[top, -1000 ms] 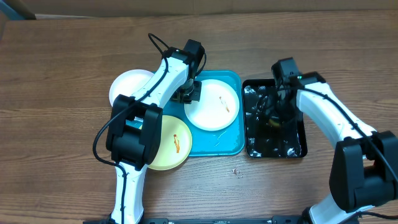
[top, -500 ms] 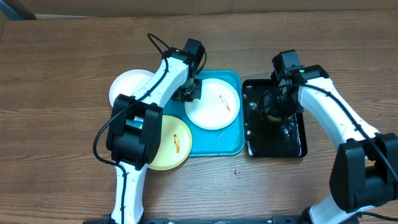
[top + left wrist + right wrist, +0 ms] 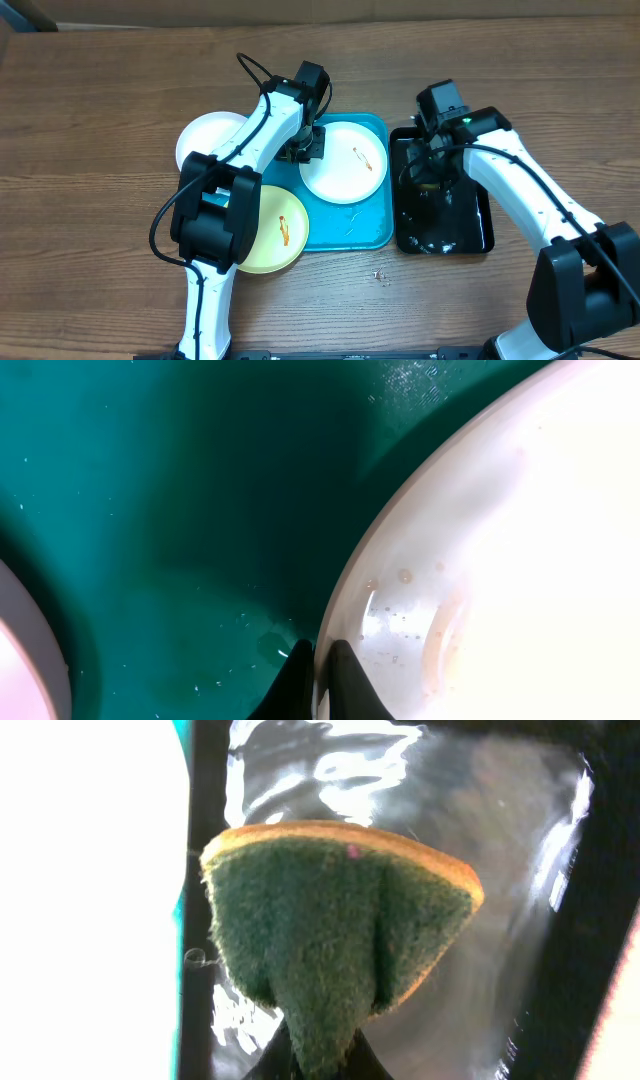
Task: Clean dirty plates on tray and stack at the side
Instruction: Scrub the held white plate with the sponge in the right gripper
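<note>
Pinching the left rim of the white plate [image 3: 343, 163] with the left gripper [image 3: 305, 148], jaws pressed onto the thin edge from both faces. Lying flat on the upper half of the tray [image 3: 372, 232], with an orange-brown smear [image 3: 365, 160] right of its middle. From the left wrist view, showing that rim nipped between dark fingertips [image 3: 300, 678], droplets and a faint brownish ring on the wet glaze, and water-speckled teal floor to the left.

Crowding the left arm on two sides: a second white plate [image 3: 210, 140] on the tray's upper left corner, partly hidden under the arm. Lower down, a yellow-green plate [image 3: 270, 228] lapping over the tray's lower left edge and bearing its own orange mark [image 3: 283, 230]. Looping off the arm above, a black cable [image 3: 250, 70].

Clamping a sponge [image 3: 330, 920] in the right gripper [image 3: 315, 1055], jaws squeezed on its folded middle, green scouring face toward the camera, orange-yellow backing along the top. Hanging over the left part of the black tray [image 3: 470, 215], glossy and wet; cannot tell whether touching it. Set just beside the teal tray's right edge, contact between the two hard to judge.

Leaving bare teal floor in the tray's lower right and wide wood above, left and below. Marked only by small debris [image 3: 378, 273] below the two trays.
</note>
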Controlling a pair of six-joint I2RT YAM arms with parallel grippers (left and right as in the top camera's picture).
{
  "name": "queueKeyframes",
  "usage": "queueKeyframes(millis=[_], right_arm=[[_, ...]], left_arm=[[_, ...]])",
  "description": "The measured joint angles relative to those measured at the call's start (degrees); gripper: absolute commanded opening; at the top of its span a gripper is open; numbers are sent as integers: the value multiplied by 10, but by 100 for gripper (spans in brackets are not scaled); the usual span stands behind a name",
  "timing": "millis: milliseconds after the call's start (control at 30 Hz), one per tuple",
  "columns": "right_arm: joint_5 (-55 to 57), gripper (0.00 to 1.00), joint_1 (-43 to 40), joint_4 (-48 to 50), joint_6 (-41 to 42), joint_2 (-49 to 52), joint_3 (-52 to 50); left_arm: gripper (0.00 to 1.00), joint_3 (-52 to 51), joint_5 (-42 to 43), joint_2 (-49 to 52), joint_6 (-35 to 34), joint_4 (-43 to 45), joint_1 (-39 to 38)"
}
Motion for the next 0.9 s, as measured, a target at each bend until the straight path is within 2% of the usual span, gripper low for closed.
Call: queueKeyframes(millis=[333,500,800,833,900], right_arm=[[-7,4,64,153,12,0,1],[13,4,96,170,13,23,7],[37,4,103,202,13,131,7],[39,7,103,206,12,136,7],[43,27,103,215,15,141,7]], left_arm=[[4,0,9,0,0,0,0],[4,0,9,0,0,0,0],[4,0,11,0,0,0,0],[4,0,11,0,0,0,0],[4,0,11,0,0,0,0]])
